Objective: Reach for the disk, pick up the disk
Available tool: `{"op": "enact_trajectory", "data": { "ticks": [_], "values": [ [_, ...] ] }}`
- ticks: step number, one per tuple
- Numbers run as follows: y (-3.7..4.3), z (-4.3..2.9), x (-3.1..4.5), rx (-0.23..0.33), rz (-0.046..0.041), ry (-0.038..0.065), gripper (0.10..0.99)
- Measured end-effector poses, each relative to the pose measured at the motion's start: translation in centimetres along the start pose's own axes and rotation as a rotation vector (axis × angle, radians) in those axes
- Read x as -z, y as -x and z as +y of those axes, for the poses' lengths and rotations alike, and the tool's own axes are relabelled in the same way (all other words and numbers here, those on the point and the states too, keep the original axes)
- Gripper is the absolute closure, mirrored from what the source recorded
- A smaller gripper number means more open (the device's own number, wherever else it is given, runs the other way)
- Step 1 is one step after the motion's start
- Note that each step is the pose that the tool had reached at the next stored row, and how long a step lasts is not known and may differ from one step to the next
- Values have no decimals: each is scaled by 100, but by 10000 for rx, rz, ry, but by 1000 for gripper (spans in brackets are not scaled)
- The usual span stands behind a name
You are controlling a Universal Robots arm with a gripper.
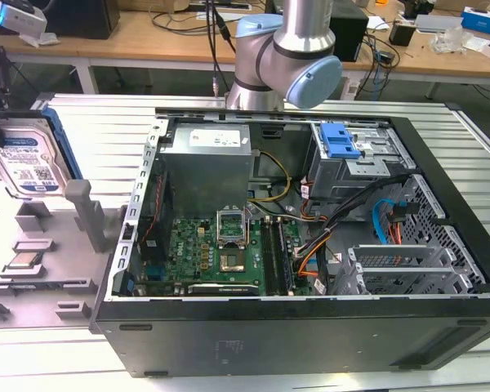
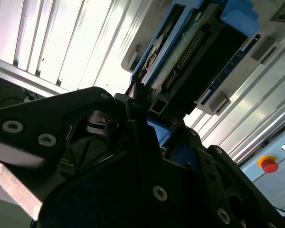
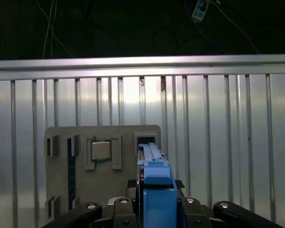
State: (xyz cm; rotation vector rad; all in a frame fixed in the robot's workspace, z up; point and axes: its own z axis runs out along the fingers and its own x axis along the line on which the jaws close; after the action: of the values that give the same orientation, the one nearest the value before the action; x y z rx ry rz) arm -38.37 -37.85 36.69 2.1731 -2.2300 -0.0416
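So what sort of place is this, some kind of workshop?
Probably a robotics lab or workshop for computer assembly: a robot arm stands behind an opened desktop computer case on a slatted metal table, with cable-strewn wooden benches beyond.

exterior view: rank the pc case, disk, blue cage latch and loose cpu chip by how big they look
1. pc case
2. disk, though the picture's edge cuts it off
3. blue cage latch
4. cpu chip, clearly smallest
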Motion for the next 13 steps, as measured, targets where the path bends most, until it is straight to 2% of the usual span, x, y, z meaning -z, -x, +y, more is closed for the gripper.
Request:
{"op": "enact_trajectory", "data": {
  "ticks": [6, 13],
  "values": [
    [0, -12, 94, -1, 0, 11, 718],
    [0, -12, 132, 1, -5, 13, 718]
  ]
}}
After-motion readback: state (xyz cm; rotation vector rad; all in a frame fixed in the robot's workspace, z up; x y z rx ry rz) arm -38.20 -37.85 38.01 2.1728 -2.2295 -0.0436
